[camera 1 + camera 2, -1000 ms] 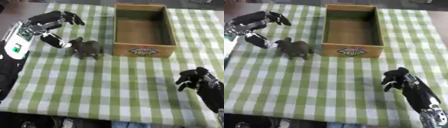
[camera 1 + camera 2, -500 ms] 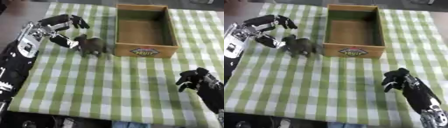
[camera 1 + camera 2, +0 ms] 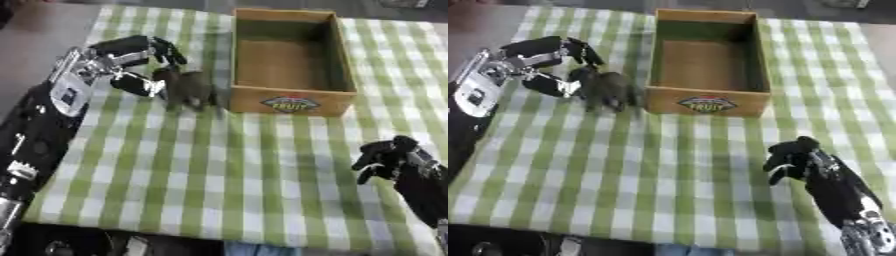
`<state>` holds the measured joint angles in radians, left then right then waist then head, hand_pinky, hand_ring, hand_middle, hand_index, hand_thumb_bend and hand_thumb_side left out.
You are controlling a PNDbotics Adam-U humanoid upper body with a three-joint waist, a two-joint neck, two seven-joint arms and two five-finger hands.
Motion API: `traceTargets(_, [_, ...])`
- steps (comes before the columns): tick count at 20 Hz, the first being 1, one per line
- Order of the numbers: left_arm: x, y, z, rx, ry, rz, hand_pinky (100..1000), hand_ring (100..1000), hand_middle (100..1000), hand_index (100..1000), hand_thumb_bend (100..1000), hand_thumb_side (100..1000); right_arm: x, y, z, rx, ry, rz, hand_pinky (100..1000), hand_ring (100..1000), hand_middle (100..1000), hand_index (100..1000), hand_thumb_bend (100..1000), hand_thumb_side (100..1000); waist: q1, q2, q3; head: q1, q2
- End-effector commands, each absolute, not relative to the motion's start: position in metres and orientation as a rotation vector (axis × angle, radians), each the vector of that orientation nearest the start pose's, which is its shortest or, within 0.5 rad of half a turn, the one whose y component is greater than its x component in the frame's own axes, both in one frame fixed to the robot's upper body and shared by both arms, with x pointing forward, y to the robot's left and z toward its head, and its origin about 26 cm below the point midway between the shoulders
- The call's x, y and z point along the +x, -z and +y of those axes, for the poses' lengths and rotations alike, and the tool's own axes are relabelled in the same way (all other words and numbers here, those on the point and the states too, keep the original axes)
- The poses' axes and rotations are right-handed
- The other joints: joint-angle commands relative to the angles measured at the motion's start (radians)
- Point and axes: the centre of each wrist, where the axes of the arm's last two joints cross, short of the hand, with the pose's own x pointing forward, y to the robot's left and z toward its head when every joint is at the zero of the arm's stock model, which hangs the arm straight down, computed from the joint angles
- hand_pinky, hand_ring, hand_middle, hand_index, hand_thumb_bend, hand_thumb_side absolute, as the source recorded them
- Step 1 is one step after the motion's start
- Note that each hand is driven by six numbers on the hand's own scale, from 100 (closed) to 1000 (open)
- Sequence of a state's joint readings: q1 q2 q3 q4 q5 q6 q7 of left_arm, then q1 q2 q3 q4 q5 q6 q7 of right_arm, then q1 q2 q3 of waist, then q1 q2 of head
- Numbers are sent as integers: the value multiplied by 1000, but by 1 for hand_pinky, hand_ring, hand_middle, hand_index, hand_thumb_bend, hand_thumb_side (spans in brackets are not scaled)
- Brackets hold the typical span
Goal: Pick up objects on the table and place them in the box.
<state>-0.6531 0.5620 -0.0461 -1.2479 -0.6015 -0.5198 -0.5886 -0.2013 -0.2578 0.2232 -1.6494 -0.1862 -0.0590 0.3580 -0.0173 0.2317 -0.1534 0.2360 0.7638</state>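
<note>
The box (image 3: pixel 292 95) is empty, and the left hand (image 3: pixel 118 62) has its fingers (image 3: pixel 164 49) curling wide around the toy animal (image 3: pixel 188 89) on the desk (image 3: pixel 219 185), not lifted yet.

A green-and-white checked tablecloth (image 3: pixel 262 165) covers the table, with greyish bare table top (image 3: pixel 35 45) beside its left edge.

Matt wooden box (image 3: pixel 291 57) with a glossy label (image 3: pixel 290 104); checked cloth (image 3: pixel 219 165) covers the worktop; dull grey toy (image 3: pixel 609 89).
</note>
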Motion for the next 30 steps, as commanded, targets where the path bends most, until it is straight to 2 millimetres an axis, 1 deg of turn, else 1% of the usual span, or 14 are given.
traceTargets(1, [420, -191, 339, 448, 2180, -1465, 750, 781, 754, 861, 316, 146, 317, -69, -224, 422, -647, -1782, 484, 612, 546, 702, 100, 980, 3, -17, -2, 4, 6])
traceTargets(12, [416, -196, 334, 395, 2238, -1519, 746, 778, 751, 856, 285, 143, 317, -70, -224, 422, -648, -1784, 484, 612, 546, 702, 100, 975, 6, -20, -1, 4, 6])
traceTargets(14, [415, -196, 332, 384, 2255, -1528, 745, 777, 751, 856, 290, 141, 317, -70, -224, 423, -649, -1784, 484, 612, 546, 702, 100, 975, 6, -21, -2, 4, 6])
traceTargets(19, [411, -200, 326, 376, 2297, -1554, 747, 778, 751, 858, 318, 177, 317, -69, -225, 422, -647, -1781, 484, 612, 546, 702, 100, 977, 7, -22, -2, 4, 6])
traceTargets(30, [412, -201, 316, 365, 2336, -1567, 743, 773, 744, 856, 315, 196, 317, -69, -224, 424, -648, -1779, 484, 612, 546, 702, 100, 980, 8, -20, -4, 6, 6])
